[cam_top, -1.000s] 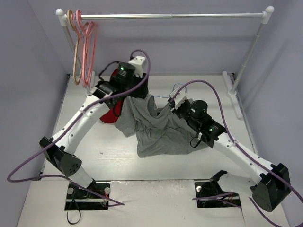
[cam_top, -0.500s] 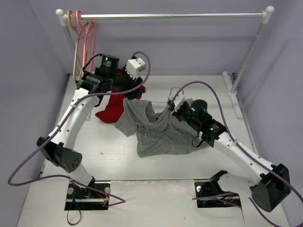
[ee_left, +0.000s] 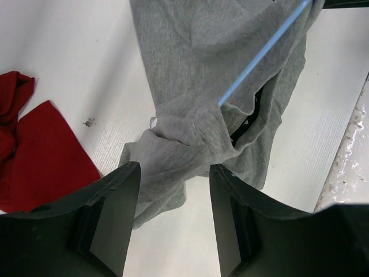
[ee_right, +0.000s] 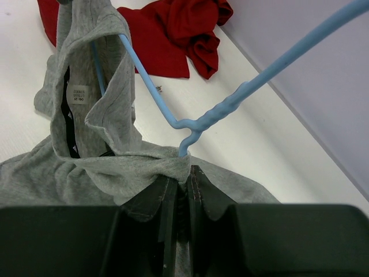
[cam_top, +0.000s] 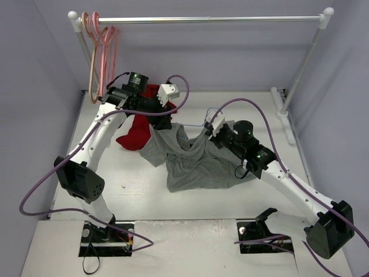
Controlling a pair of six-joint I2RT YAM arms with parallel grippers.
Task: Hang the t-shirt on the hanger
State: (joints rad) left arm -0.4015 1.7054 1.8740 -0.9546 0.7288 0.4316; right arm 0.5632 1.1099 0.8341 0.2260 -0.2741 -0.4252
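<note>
grey t-shirt heaped in the middle of a white table, with a red garment lying just beside it on the left.

the right gripper is clamped tight on the pale-blue hanger at the base of its neck, and a fold of grey cloth is pinched in with it. the hook rises up and away from that grip. one arm of the hanger runs out from the right gripper towards the left one, and its far end disappears into the shirt's collar, next to the printed label.

the left gripper hangs over the shirt's left end with its jaws partly open and nothing between them. in its own camera, the blue arm slants down into a bunched knot of cloth, which lies directly ahead of the open fingers.

the hanger's long axis runs from one gripper to the other. the cloth over its tip is nearest the left arm, so that arm is probably the one to pull the shirt further onto the hanger. the hanger's other shoulder is hidden in cloth.
</note>
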